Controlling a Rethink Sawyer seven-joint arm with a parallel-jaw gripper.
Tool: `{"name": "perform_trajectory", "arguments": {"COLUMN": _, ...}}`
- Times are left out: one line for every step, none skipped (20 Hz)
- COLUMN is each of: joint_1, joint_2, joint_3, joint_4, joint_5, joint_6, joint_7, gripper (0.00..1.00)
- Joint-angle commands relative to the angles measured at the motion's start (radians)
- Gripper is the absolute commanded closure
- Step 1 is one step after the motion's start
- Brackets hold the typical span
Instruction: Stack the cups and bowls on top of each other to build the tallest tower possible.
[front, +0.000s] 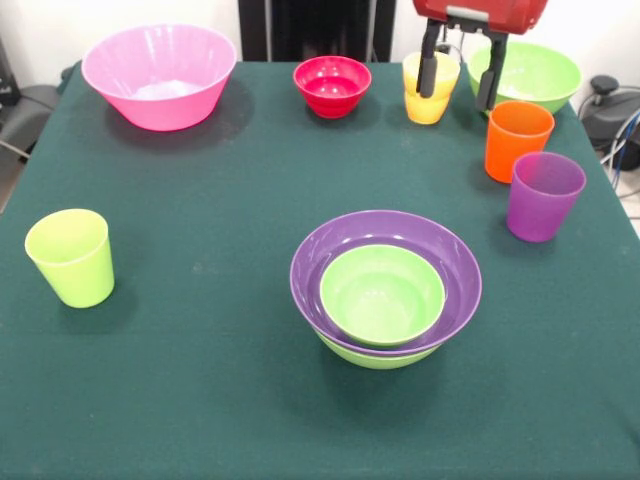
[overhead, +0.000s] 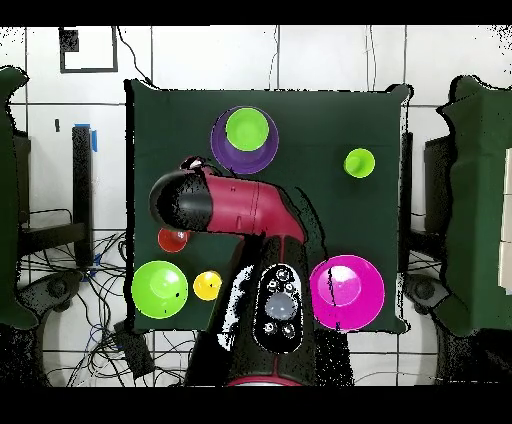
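The tower (front: 385, 285) stands at the table's near middle: a wide purple bowl (front: 440, 250) with a lime green bowl (front: 382, 293) nested in it, on another lime green bowl (front: 375, 356) underneath. It also shows in the overhead view (overhead: 245, 135). My gripper (front: 462, 75) hangs open and empty at the far right, between the yellow-orange cup (front: 430, 100) and a lime green bowl (front: 535, 72). One finger (front: 430, 68) overlaps the yellow-orange cup. The pink bowl (front: 160, 75), red bowl (front: 332, 85), orange cup (front: 517, 140), purple cup (front: 543, 195) and lime cup (front: 70, 257) stand apart.
In the overhead view my arm (overhead: 250, 215) covers the table's middle and hides the red bowl and the purple cup. The pink bowl (overhead: 347, 290), lime cup (overhead: 359, 162), lime green bowl (overhead: 160, 290) and yellow-orange cup (overhead: 207, 286) show there.
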Motion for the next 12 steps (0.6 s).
{"name": "perform_trajectory", "arguments": {"joint_1": 0.048, "joint_2": -0.003, "joint_3": 0.026, "joint_4": 0.168, "joint_5": 0.012, "joint_6": -0.076, "joint_7": 0.189, "gripper": 0.0}}
{"name": "perform_trajectory", "arguments": {"joint_1": 0.053, "joint_2": -0.002, "joint_3": 0.022, "joint_4": 0.173, "joint_5": 0.014, "joint_6": -0.083, "joint_7": 0.192, "gripper": 0.0}}
{"name": "perform_trajectory", "arguments": {"joint_1": 0.059, "joint_2": 0.002, "joint_3": 0.016, "joint_4": 0.173, "joint_5": 0.015, "joint_6": -0.092, "joint_7": 0.194, "gripper": 0.0}}
{"name": "perform_trajectory", "arguments": {"joint_1": 0.063, "joint_2": 0.007, "joint_3": 0.014, "joint_4": 0.174, "joint_5": 0.018, "joint_6": -0.101, "joint_7": 0.195, "gripper": 0.0}}
{"name": "perform_trajectory", "arguments": {"joint_1": 0.067, "joint_2": 0.012, "joint_3": 0.01, "joint_4": 0.173, "joint_5": 0.02, "joint_6": -0.109, "joint_7": 0.196, "gripper": 0.0}}
{"name": "perform_trajectory", "arguments": {"joint_1": 0.071, "joint_2": 0.016, "joint_3": 0.008, "joint_4": 0.175, "joint_5": 0.024, "joint_6": -0.116, "joint_7": 0.197, "gripper": 0.0}}
{"name": "perform_trajectory", "arguments": {"joint_1": 0.077, "joint_2": 0.019, "joint_3": 0.005, "joint_4": 0.176, "joint_5": 0.028, "joint_6": -0.12, "joint_7": 0.201, "gripper": 0.0}}
{"name": "perform_trajectory", "arguments": {"joint_1": 0.083, "joint_2": 0.019, "joint_3": 0.0, "joint_4": 0.177, "joint_5": 0.032, "joint_6": -0.122, "joint_7": 0.203, "gripper": 0.0}}
{"name": "perform_trajectory", "arguments": {"joint_1": 0.088, "joint_2": 0.019, "joint_3": -0.005, "joint_4": 0.173, "joint_5": 0.037, "joint_6": -0.115, "joint_7": 0.204, "gripper": 0.0}}
{"name": "perform_trajectory", "arguments": {"joint_1": 0.096, "joint_2": 0.017, "joint_3": -0.011, "joint_4": 0.175, "joint_5": 0.042, "joint_6": -0.112, "joint_7": 0.207, "gripper": 0.0}}
{"name": "perform_trajectory", "arguments": {"joint_1": 0.105, "joint_2": 0.015, "joint_3": -0.02, "joint_4": 0.174, "joint_5": 0.047, "joint_6": -0.106, "joint_7": 0.211, "gripper": 0.0}}
{"name": "perform_trajectory", "arguments": {"joint_1": 0.117, "joint_2": 0.013, "joint_3": -0.03, "joint_4": 0.176, "joint_5": 0.053, "joint_6": -0.105, "joint_7": 0.219, "gripper": 0.0}}
